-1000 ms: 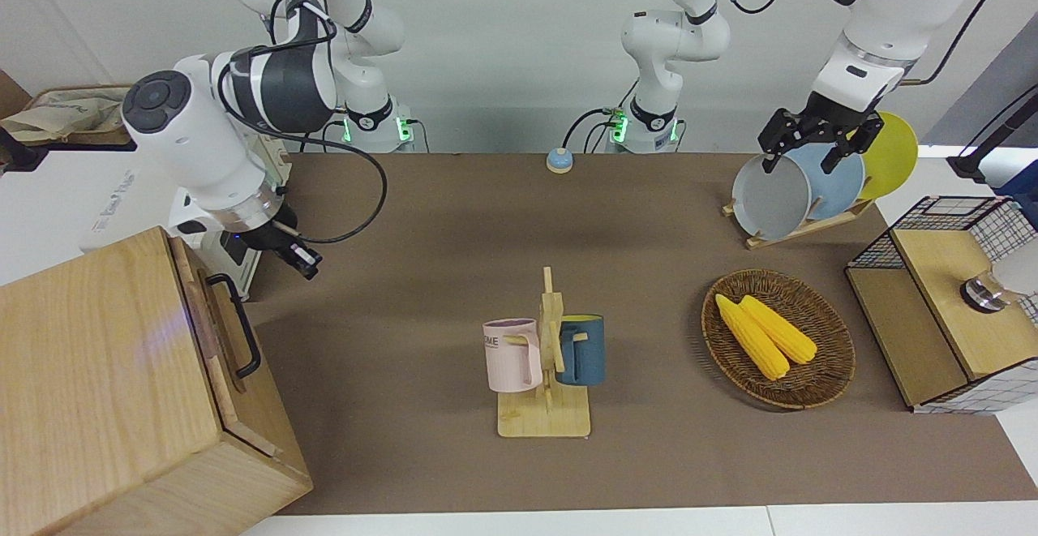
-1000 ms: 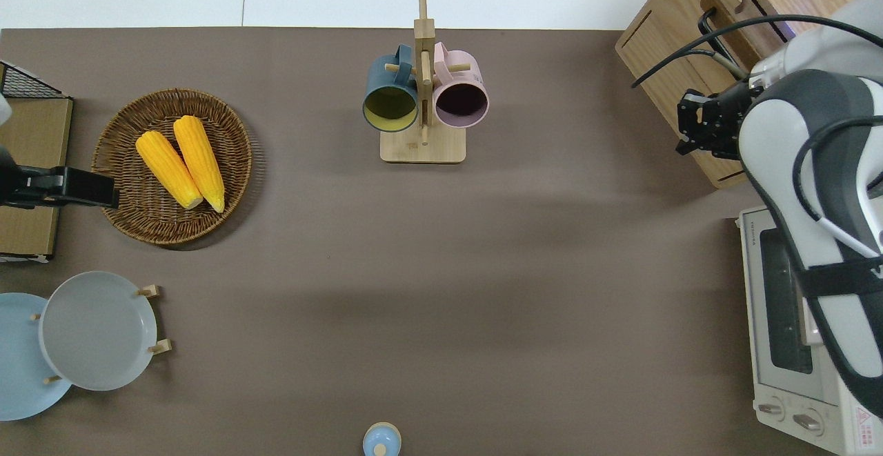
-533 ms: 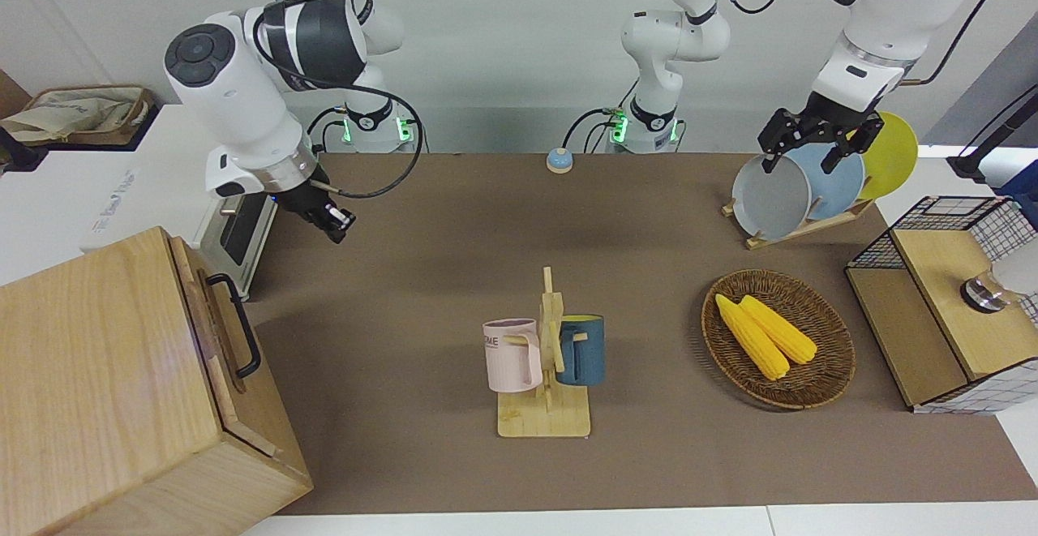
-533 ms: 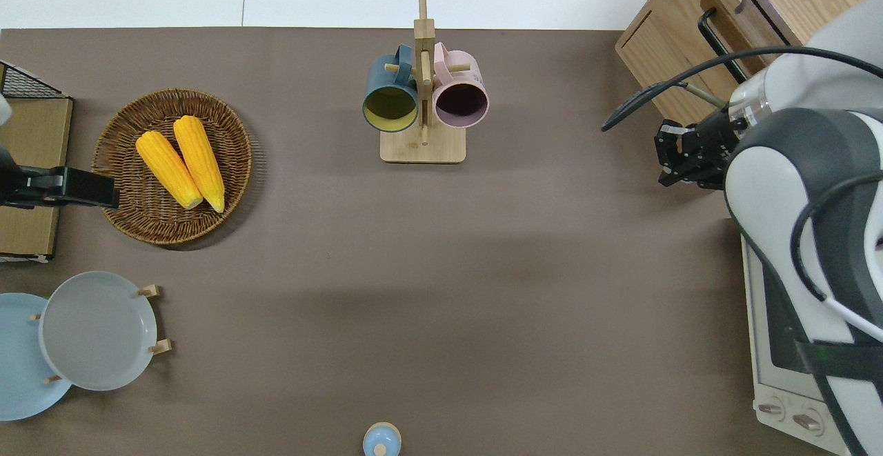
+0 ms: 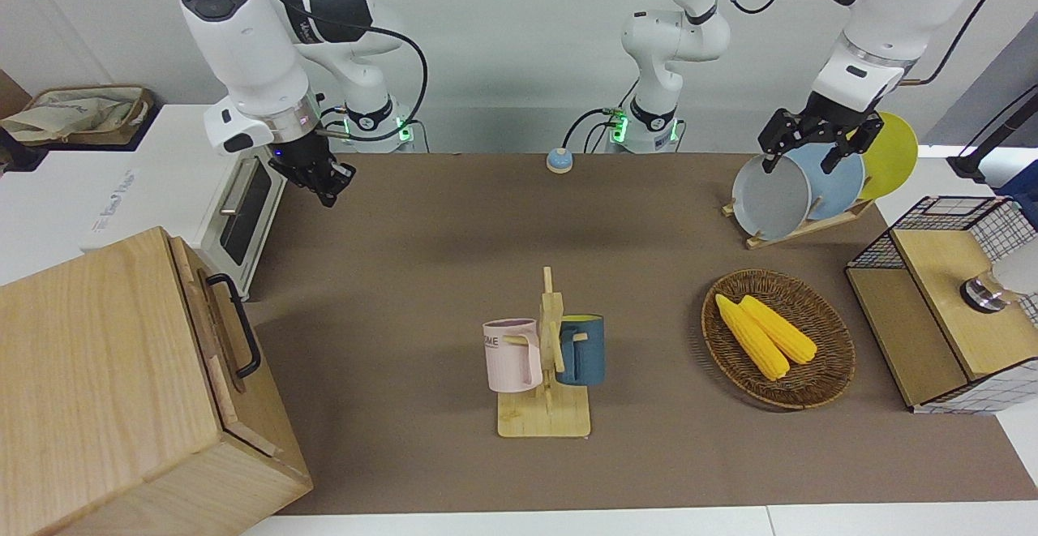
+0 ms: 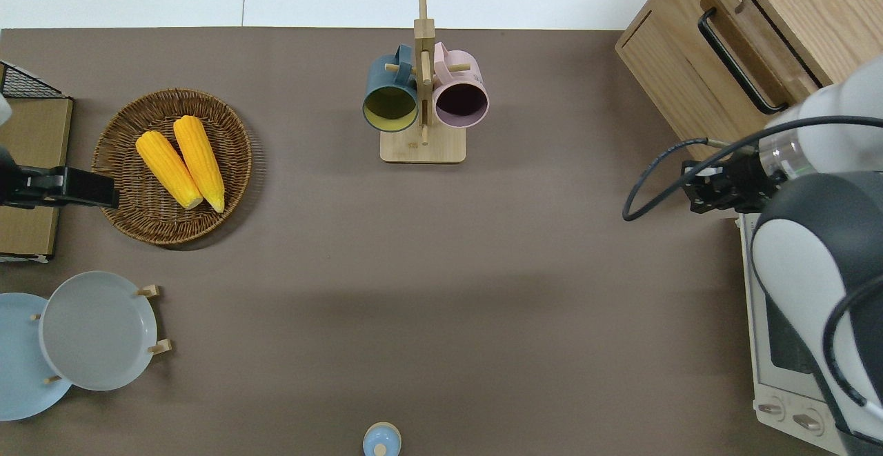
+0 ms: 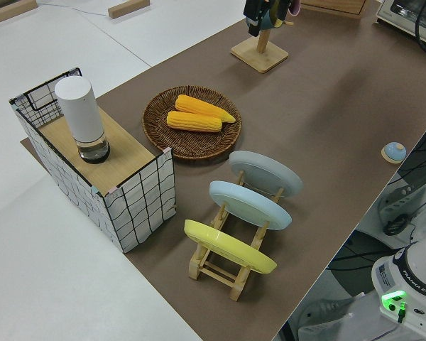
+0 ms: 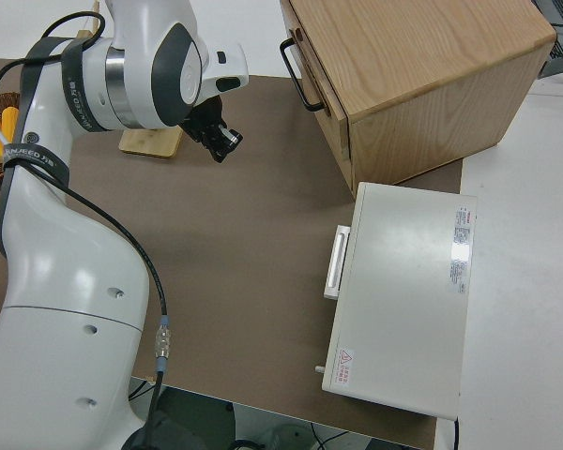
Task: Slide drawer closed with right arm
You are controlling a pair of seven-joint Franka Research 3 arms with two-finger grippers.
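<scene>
Drawer (image 5: 212, 321) in wood cabinet (image 5: 105, 390) at right arm's end of desk (image 6: 441, 270), at edge farthest from robots; front panel flush, black loop handle (image 6: 738, 61) clear. Right gripper (image 6: 700, 187) raised over desk between cabinet and white toaster oven (image 8: 399, 295), touching nothing; fingers closed, empty. Left arm parked.
</scene>
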